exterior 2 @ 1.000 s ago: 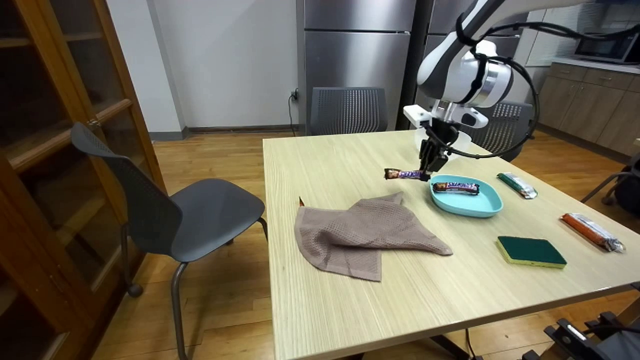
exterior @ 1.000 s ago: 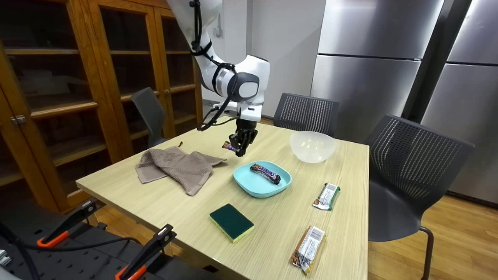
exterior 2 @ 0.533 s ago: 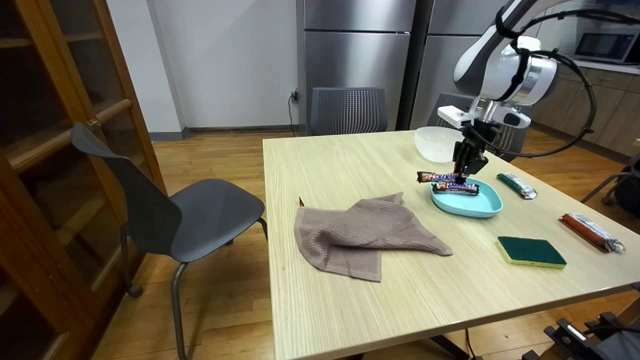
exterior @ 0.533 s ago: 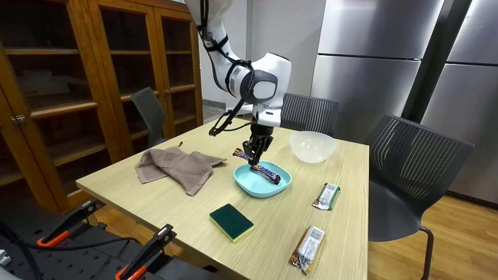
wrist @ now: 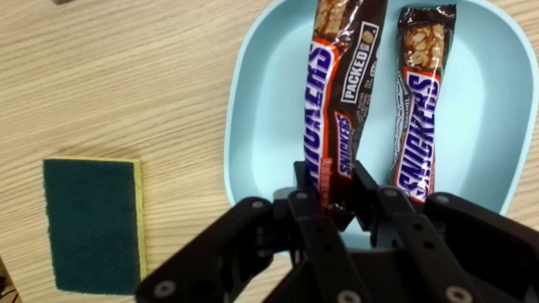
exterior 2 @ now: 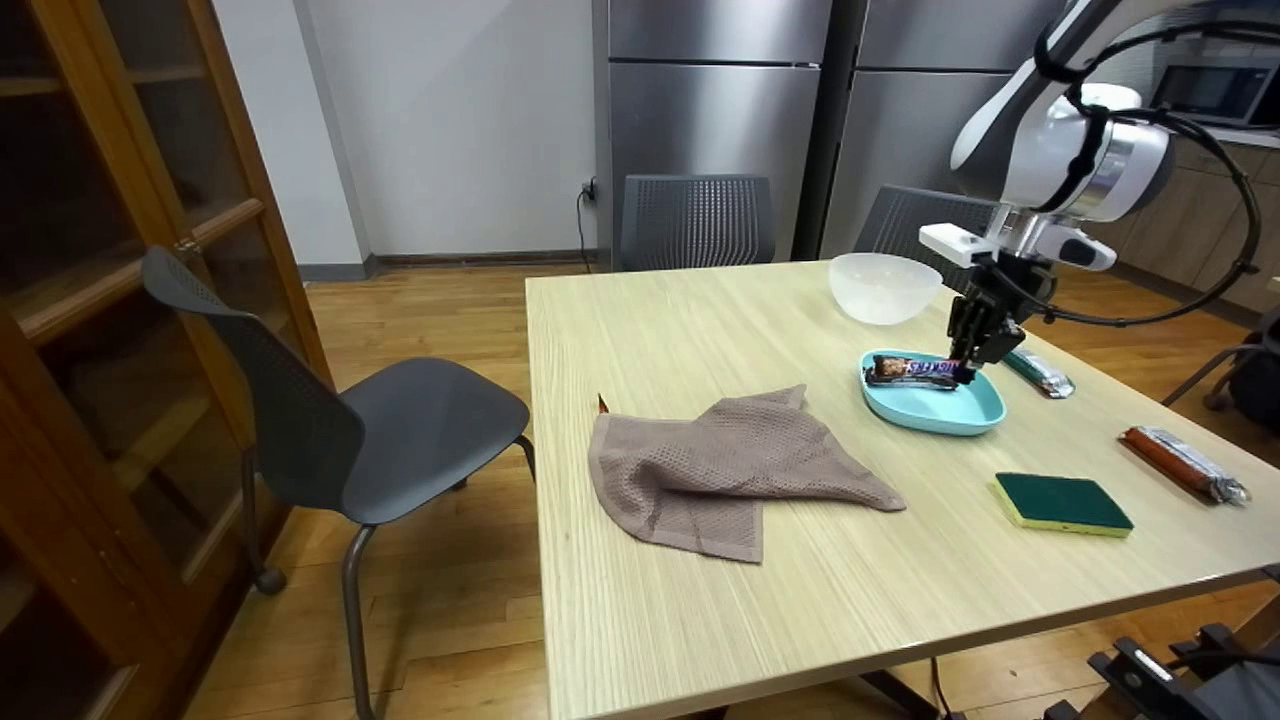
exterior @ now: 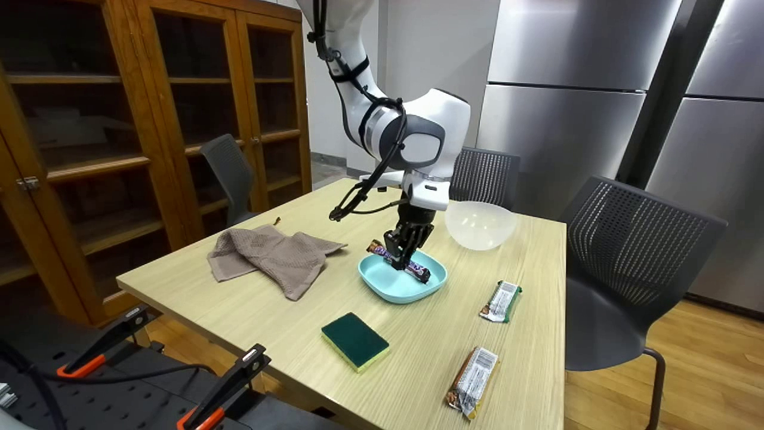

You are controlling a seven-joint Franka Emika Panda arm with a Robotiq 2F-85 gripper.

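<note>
A Snickers bar [wrist: 342, 99], pinched near one end by the jaws, hung over the light-blue dish [wrist: 278, 113], in which a second Snickers bar [wrist: 421, 113] lay alongside. Around the dish, the counter [exterior 2: 640, 335] bore a green-and-yellow sponge [wrist: 93, 227], a brown cloth [exterior 2: 725, 455], a translucent bowl [exterior 2: 880, 290], a green-wrapped bar [exterior: 502, 302] and an orange-wrapped bar [exterior 2: 1182, 463].

The table [exterior 2: 650, 350] carries a cloth [exterior 2: 740, 470], blue dish [exterior 2: 935, 412], sponge [exterior 2: 1062, 503], bowl [exterior 2: 884, 290], green bar [exterior 2: 1040, 373] and orange bar [exterior 2: 1183, 463].

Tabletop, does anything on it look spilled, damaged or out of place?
Nothing looks spilled. The brown cloth lies rumpled, and oddly, a small orange-tinged tip shows past its far edge, the rest apparently hidden, so I can't tell what it is.
</note>
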